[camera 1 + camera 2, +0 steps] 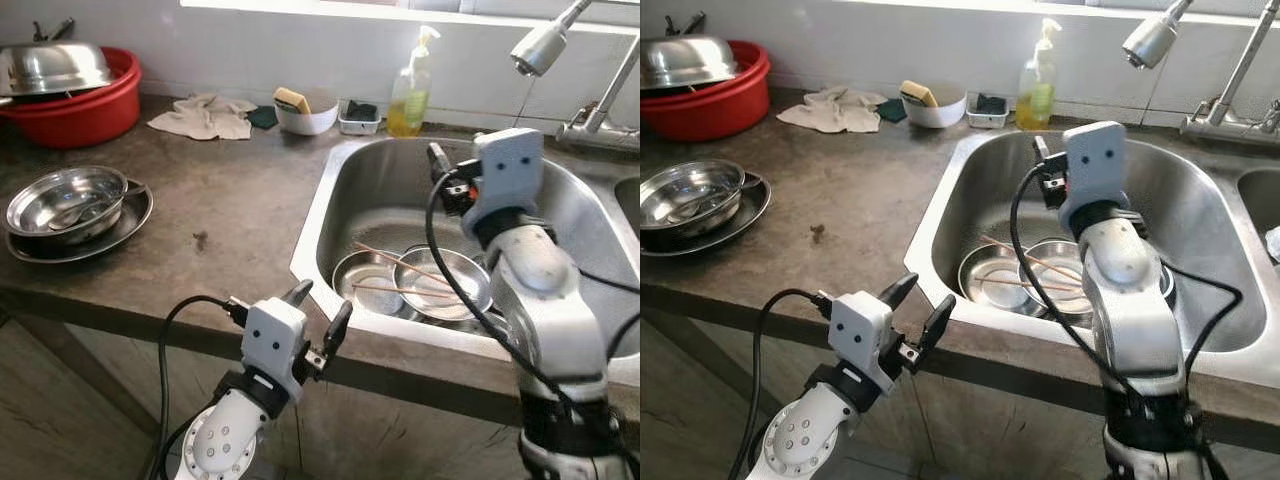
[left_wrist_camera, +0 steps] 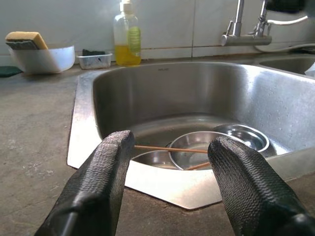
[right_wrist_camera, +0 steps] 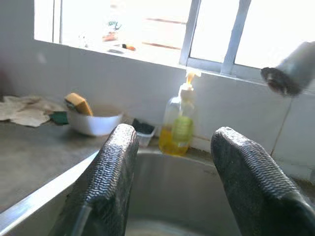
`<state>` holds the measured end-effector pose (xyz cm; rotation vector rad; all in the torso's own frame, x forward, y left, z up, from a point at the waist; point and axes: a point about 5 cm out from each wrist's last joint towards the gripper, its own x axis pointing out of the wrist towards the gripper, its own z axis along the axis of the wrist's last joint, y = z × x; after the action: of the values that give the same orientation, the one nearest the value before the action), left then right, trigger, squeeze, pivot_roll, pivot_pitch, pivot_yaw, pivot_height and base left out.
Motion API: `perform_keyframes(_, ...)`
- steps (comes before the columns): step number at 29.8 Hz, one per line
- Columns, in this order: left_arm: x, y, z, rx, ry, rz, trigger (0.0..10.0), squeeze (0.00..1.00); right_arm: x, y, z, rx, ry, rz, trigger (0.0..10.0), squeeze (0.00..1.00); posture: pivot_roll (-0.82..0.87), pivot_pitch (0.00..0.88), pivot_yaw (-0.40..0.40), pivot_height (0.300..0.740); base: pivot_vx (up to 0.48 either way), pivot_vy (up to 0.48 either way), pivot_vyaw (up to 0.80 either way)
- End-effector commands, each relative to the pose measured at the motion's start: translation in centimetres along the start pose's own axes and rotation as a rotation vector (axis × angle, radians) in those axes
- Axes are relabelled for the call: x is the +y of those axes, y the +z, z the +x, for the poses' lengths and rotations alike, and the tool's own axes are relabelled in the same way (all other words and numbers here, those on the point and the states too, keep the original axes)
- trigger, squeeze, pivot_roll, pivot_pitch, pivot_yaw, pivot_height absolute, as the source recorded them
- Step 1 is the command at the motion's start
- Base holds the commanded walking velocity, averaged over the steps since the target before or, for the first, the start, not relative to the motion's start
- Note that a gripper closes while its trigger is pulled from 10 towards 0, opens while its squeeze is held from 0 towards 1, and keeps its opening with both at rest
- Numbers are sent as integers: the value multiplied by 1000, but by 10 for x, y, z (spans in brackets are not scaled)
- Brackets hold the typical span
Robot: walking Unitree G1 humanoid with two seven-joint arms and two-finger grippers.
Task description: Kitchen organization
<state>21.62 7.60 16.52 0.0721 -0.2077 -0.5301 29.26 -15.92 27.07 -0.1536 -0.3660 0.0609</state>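
A steel sink [image 1: 312, 235] holds three shallow steel bowls [image 1: 442, 285] with thin wooden chopsticks [image 1: 398, 264] lying across them. My left gripper [image 1: 322, 302] hovers open at the counter's front edge, just left of the sink's near corner, with nothing between its fingers [image 2: 106, 172]. In its wrist view the bowls [image 2: 197, 147] and chopsticks show beyond the rim. My right gripper [image 3: 172, 142] is raised over the sink, pointing at the back wall, open and empty. Its white wrist [image 1: 505, 175] hides most of its fingers in the eye views.
A soap bottle [image 1: 410, 90], a white bowl with a sponge [image 1: 305, 115], a small tray [image 1: 360, 118] and a cloth [image 1: 205, 115] line the back wall. A red basin [image 1: 75, 110] and a steel bowl on a plate [image 1: 65, 205] sit at left. The faucet [image 1: 540, 48] overhangs the sink.
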Motion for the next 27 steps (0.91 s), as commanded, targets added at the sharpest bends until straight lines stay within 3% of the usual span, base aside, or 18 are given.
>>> perform_keyframes(1, 1, -2, 0, 6, 8, 7, 10000, 0, -2, 3, -11, -33, -23, 18, 10000, 0, 138, 92, -19, 740, 0, 0, 0)
perform_keyframes(3, 1, -2, 0, 6, 8, 7, 10000, 0, -2, 3, -11, -33, -23, 18, 10000, 0, 138, 92, -19, 740, 0, 0, 0)
perform_keyframes(8, 4, -3, -3, 11, 33, 10, 10000, 0, 7, -7, -39, -9, -44, 45, 10000, 0, 134, 79, -15, 740, 0, 0, 0)
perform_keyframes(17, 11, -3, -9, 20, 79, 29, 10000, 0, 15, -26, -70, 81, -41, 70, 10000, 0, 135, 67, -17, 740, 0, 0, 0)
perform_keyframes(24, 10, -2, -7, 13, 81, 28, 10000, 0, 18, -30, -73, 89, -44, 69, 10000, 0, 134, 57, -15, 740, 0, 0, 0)
perform_keyframes(27, 9, -2, -6, 13, 80, 24, 10000, 0, 20, -30, -71, 83, -42, 64, 10000, 0, 135, 54, -18, 740, 0, 0, 800)
